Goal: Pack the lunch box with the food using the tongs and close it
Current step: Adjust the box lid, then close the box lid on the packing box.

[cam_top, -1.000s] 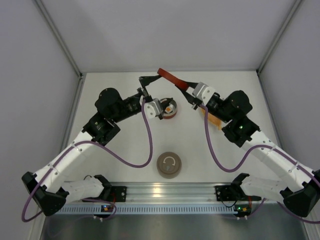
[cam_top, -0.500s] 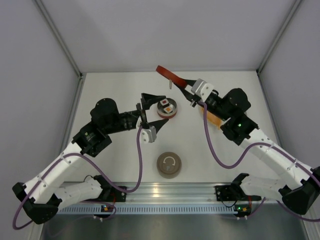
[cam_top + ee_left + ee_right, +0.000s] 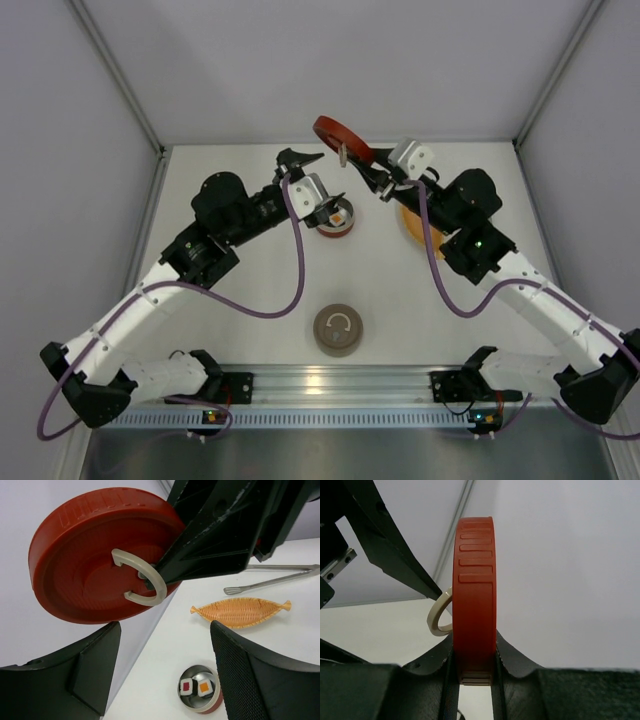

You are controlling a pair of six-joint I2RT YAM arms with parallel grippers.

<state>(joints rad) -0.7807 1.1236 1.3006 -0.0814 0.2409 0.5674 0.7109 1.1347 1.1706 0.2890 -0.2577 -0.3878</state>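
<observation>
The lunch box (image 3: 336, 222) is a round red tin, uncovered, on the table at the back centre. Inside it lie two pieces of food: white rolls, one with a red centre (image 3: 187, 686) and one with an orange centre (image 3: 203, 687). My right gripper (image 3: 366, 171) is shut on the edge of the red lid (image 3: 334, 134), held upright in the air (image 3: 474, 595), its beige ring handle (image 3: 142, 578) facing my left gripper. My left gripper (image 3: 303, 158) hangs open just left of the lid and holds nothing (image 3: 165, 630). The tongs (image 3: 272, 578) lie on the table beyond the tray.
An orange boat-shaped tray (image 3: 241, 611) lies right of the lunch box, partly under the right arm (image 3: 414, 224). A brown round tin (image 3: 338, 331) with a ring on its top sits near the front centre. Grey walls stand close behind the lid.
My left gripper swung back and then returned toward the lid's ring, its jaws narrowing a little. The right gripper tilted the lid further up and left.
</observation>
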